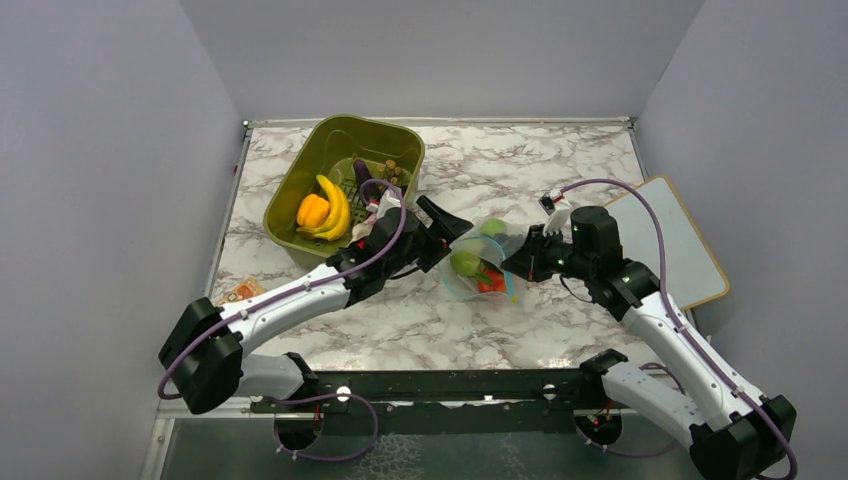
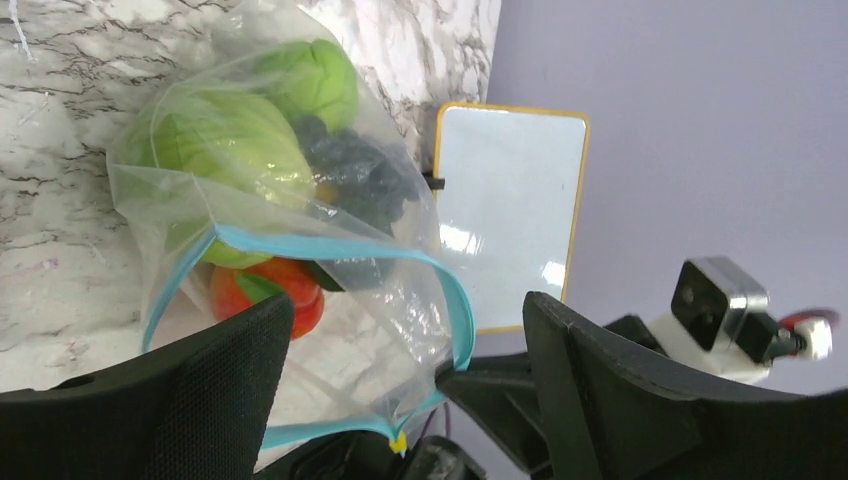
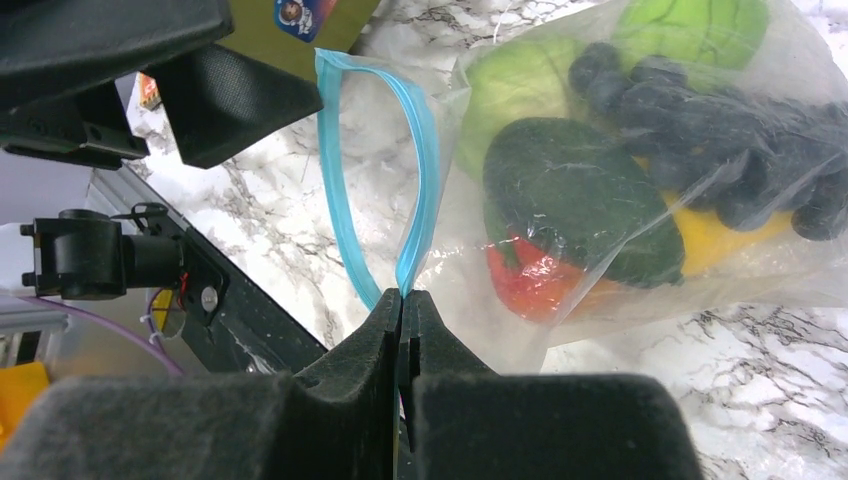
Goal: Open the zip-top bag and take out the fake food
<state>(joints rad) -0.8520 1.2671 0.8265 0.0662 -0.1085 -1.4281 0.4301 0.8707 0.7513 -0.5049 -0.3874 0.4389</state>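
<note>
The clear zip-top bag (image 1: 510,284) lies on the marble table between both arms, its teal zipper strip (image 3: 426,170) spread into an open loop. My right gripper (image 3: 402,300) is shut on one end of that strip. The fake food is inside: two light green round pieces (image 2: 235,135) (image 2: 310,80), a dark purple bunch (image 3: 720,110), a dark green piece (image 3: 570,190), a red-orange fruit (image 2: 290,290) and a yellow piece (image 3: 715,235). My left gripper (image 2: 410,385) is open just in front of the bag's mouth, its fingers (image 2: 200,390) either side of the opening and nothing held.
An olive-green bin (image 1: 400,140) stands behind the left arm, holding a yellow banana bunch (image 1: 335,205), an orange pepper (image 1: 312,210) and a dark eggplant (image 1: 362,175). A white board with a yellow rim (image 1: 690,250) lies at the right table edge. Grey walls close in three sides.
</note>
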